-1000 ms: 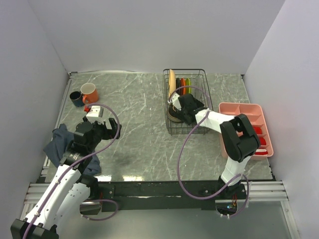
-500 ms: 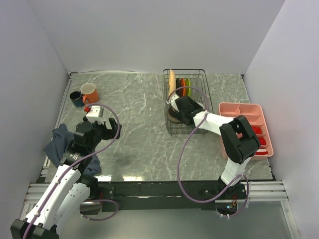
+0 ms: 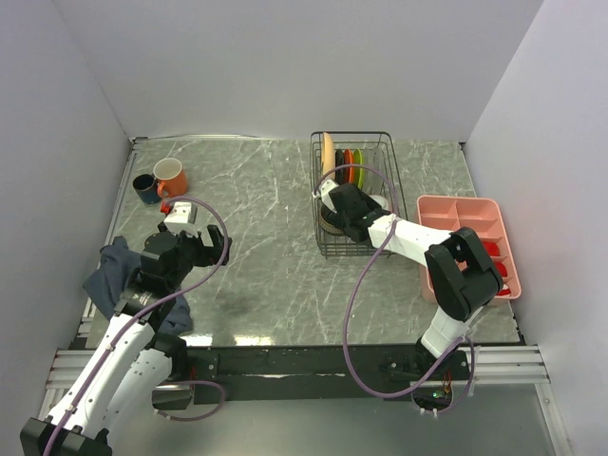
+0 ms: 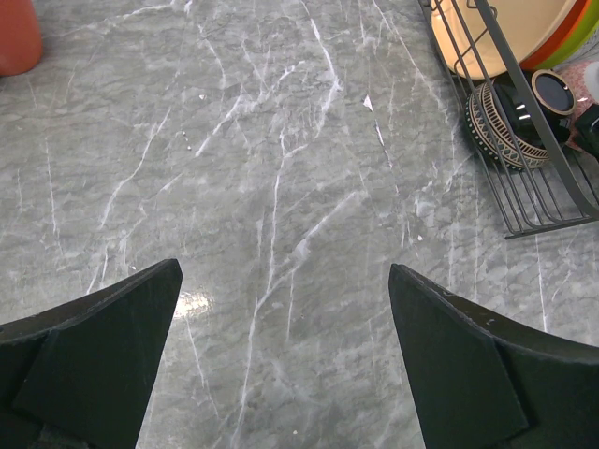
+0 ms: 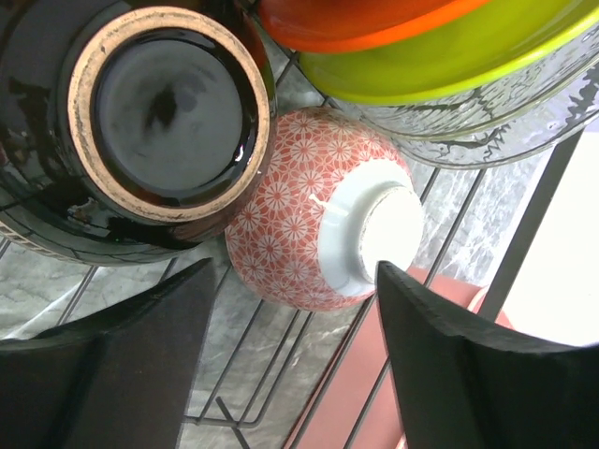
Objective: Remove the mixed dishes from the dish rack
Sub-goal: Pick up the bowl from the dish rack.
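Right wrist view showed the right gripper [image 5: 290, 281] spread wide at an upturned pink patterned bowl [image 5: 281, 201]. The bowl lay in the dish rack [image 3: 353, 134], touching an upturned dark bowl [image 5: 168, 112], on the near side of the upright orange plate [image 5: 365, 19] and green plate [image 5: 449, 56]. The left gripper [image 4: 284, 271] hung wide open over the marble table [image 4: 281, 140]. The orange mug [image 3: 171, 176] and dark-blue cup [image 3: 144, 187] stood at the far left.

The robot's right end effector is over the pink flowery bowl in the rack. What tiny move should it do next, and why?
Probably ease the right end effector down a little. It is open and looks lined up on either side of the upside-down pink bowl, which sits beside the dark bowl in the dish rack and is not yet gripped.
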You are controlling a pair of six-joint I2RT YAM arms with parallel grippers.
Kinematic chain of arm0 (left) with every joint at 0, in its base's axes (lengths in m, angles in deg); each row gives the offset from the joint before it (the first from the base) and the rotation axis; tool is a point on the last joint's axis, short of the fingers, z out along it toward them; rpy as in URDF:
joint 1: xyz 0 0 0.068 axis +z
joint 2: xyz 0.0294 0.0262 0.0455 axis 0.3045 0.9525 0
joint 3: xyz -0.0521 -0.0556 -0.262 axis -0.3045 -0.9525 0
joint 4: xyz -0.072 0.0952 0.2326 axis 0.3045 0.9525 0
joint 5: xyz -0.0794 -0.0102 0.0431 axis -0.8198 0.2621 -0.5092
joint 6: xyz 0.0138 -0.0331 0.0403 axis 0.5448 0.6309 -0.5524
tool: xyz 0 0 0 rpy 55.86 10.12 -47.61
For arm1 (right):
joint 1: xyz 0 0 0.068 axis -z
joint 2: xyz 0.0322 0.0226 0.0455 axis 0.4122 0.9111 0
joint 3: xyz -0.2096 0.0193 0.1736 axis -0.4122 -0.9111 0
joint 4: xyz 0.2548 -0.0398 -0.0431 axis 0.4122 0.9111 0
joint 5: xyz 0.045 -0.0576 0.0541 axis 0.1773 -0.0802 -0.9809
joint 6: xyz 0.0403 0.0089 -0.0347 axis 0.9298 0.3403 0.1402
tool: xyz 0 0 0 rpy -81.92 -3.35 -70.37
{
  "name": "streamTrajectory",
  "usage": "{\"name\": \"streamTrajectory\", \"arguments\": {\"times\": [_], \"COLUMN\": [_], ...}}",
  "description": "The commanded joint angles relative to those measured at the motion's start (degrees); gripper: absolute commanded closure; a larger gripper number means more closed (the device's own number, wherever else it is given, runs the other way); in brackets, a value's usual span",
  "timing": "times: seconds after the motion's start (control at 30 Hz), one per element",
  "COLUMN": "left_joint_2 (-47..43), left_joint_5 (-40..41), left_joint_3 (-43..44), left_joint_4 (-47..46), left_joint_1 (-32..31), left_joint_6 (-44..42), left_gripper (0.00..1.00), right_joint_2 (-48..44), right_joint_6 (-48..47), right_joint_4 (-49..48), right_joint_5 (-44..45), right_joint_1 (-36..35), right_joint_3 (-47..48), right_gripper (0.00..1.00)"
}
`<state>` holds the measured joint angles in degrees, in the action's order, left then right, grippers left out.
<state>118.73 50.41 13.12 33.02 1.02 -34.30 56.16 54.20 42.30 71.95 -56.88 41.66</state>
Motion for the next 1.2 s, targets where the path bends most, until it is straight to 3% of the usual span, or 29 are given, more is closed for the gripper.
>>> {"name": "streamTrajectory", "arguments": {"times": [0.0, 0.2, 0.67, 1.17], "left_joint_2": [-0.35, -0.26, 0.18, 0.35], "left_joint_5": [0.10, 0.19, 0.10, 0.19], "left_joint_3": [0.12, 0.03, 0.12, 0.12], "left_joint_4": [-2.26, -2.34, -2.26, -2.35], "left_joint_1": [-0.25, -0.25, -0.43, -0.43], "left_joint_6": [-0.85, -0.85, -0.76, -0.76], "left_gripper": [0.00, 0.00, 0.00, 0.00], "right_joint_2": [0.02, 2.30, 5.56, 8.55], "right_joint_6": [-0.02, -2.04, -2.83, -3.10], "right_joint_4": [-0.54, -0.98, -1.95, -0.72], "right_joint_5": [1.04, 0.60, -1.07, 3.93], "right_joint_1": [-0.16, 0.37, 3.18, 3.00], "right_joint_3": [0.24, -0.20, -1.35, 1.56], "right_gripper": [0.20, 0.12, 0.03, 0.04]}}
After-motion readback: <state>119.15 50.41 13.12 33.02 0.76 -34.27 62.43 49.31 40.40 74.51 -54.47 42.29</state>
